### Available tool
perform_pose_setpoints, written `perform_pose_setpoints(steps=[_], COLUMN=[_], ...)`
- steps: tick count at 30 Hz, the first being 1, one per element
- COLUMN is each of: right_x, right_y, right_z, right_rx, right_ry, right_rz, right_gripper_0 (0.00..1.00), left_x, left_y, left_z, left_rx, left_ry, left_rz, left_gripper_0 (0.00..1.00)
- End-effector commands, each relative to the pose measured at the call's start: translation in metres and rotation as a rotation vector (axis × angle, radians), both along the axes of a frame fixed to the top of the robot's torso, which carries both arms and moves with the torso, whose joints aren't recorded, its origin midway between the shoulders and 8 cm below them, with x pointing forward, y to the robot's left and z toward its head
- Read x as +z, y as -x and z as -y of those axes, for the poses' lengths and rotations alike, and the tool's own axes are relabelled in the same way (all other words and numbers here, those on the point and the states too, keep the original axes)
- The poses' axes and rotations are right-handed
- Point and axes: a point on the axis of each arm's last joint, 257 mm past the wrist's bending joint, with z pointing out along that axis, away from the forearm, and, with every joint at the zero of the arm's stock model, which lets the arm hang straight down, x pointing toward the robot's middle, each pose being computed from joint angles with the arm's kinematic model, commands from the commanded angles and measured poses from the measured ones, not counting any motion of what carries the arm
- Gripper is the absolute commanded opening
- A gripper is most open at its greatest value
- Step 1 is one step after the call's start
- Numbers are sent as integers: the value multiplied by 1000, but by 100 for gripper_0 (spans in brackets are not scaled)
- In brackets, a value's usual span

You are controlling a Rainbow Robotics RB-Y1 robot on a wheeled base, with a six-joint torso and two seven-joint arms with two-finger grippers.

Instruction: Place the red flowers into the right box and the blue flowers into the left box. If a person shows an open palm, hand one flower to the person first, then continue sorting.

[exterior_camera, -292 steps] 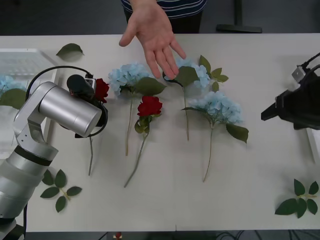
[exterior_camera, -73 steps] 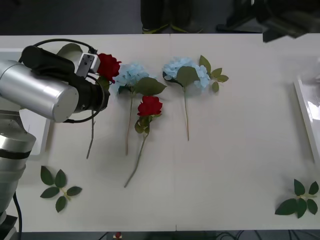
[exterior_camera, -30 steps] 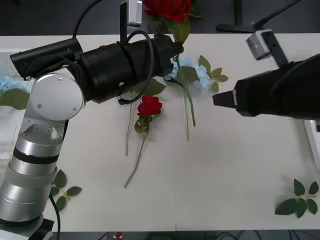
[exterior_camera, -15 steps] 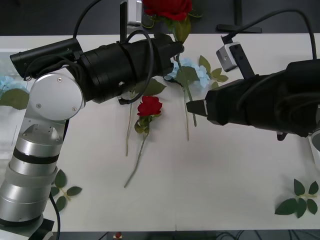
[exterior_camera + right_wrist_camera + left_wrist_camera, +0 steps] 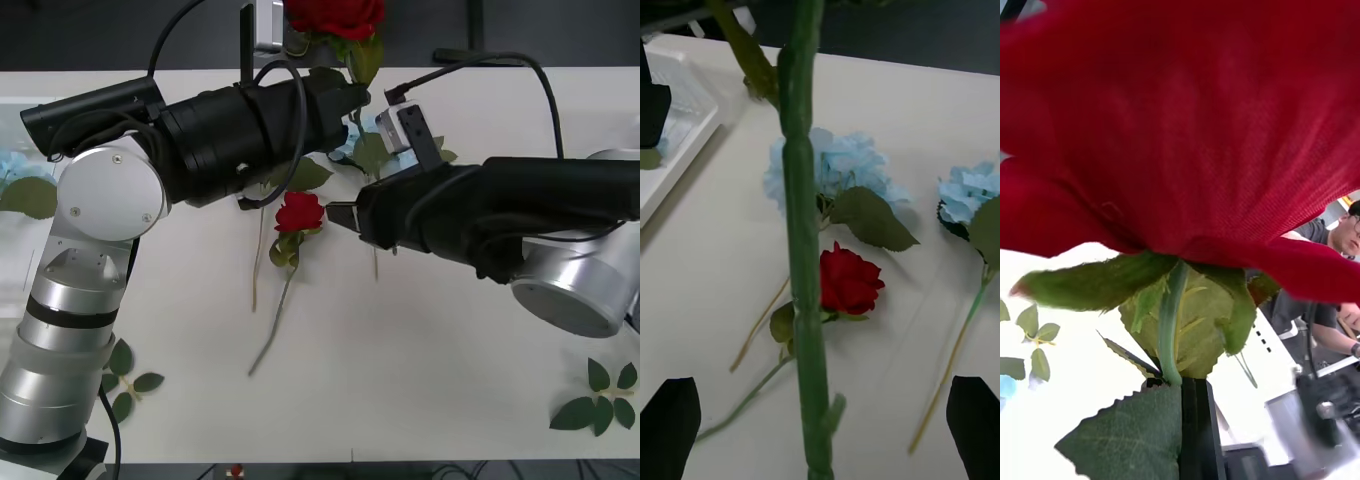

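My left gripper is shut on a red flower and holds it high over the table's far side, the bloom close above the wrist camera. Its green stem hangs down between the open fingers of my right gripper, which has reached in from the right. A second red flower lies on the table. Two blue flowers lie beyond it. The left box is at the left, with a blue flower in it. The right box is hidden behind my right arm.
Green leaf sprigs lie at the front left and front right of the white table. Both arms cross over the table's middle. The front half of the table has free room.
My right arm has swung left across the table until its open fingers flank the hanging stem. The left arm has held the rose still and high.
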Motion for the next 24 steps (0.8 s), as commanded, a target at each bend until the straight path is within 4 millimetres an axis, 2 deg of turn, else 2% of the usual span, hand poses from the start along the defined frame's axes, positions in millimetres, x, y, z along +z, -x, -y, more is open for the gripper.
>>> perform_pose_setpoints(steps=[1, 6, 7, 8, 9, 10, 11, 24], right_x=[8, 7, 6, 6, 5, 5, 5, 8], right_y=[-10, -12, -12, -12, -11, -11, -11, -12], right_z=[-11, -13, -13, -12, -13, -12, -13, -12], right_rx=[31, 29, 27, 27, 27, 26, 23, 13], right_ry=[0, -12, -12, -13, -19, -19, -25, -57], right_rz=[59, 53, 50, 48, 40, 39, 34, 26], right_gripper_0=[95, 95, 84, 56, 22, 6, 0, 0], left_x=[4, 5, 5, 5, 4, 5, 4, 4], left_y=[5, 7, 6, 6, 6, 6, 6, 7], left_z=[0, 1, 0, 0, 0, 1, 0, 0], left_rx=[-5, -9, -7, -7, -9, -10, -9, -10], left_ry=[45, 51, 50, 50, 53, 52, 53, 54], left_rz=[-23, -25, -26, -26, -28, -27, -28, -30], left_gripper_0=[0, 0, 0, 0, 0, 0, 0, 0])
